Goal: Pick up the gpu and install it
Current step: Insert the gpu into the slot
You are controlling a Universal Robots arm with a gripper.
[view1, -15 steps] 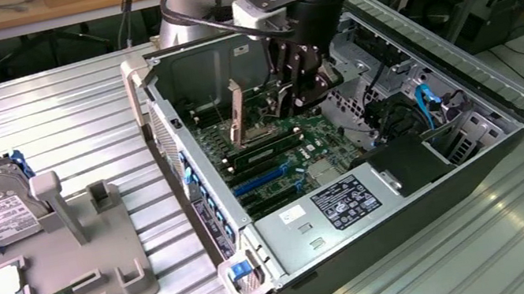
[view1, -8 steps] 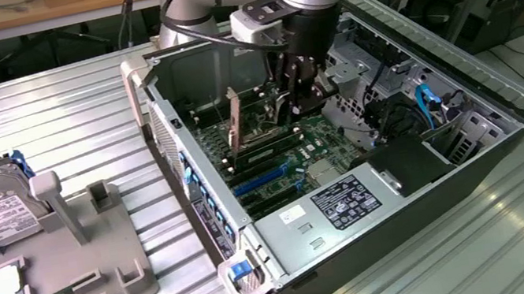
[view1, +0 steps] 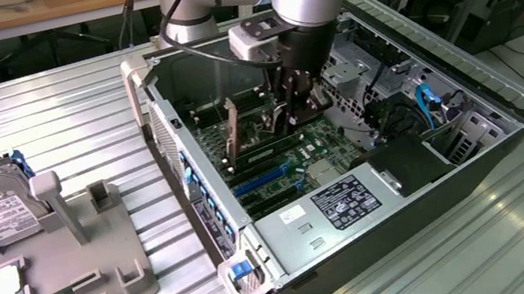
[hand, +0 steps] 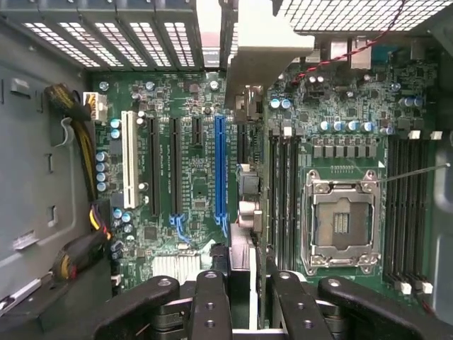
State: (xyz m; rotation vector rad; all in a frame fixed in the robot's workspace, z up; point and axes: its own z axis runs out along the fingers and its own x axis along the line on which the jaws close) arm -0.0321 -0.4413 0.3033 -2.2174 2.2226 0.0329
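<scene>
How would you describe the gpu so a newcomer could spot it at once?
Start at the open computer case lying on the metal table. Under the gripper, the gpu stands on edge above the motherboard, clamped between the fingers. Unlike the flat-lying memory sticks nearby, it is a thin upright card.

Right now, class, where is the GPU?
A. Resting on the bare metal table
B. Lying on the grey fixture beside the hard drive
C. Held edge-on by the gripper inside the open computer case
C: the gripper is shut on the gpu, upright over the motherboard inside the case.
</scene>
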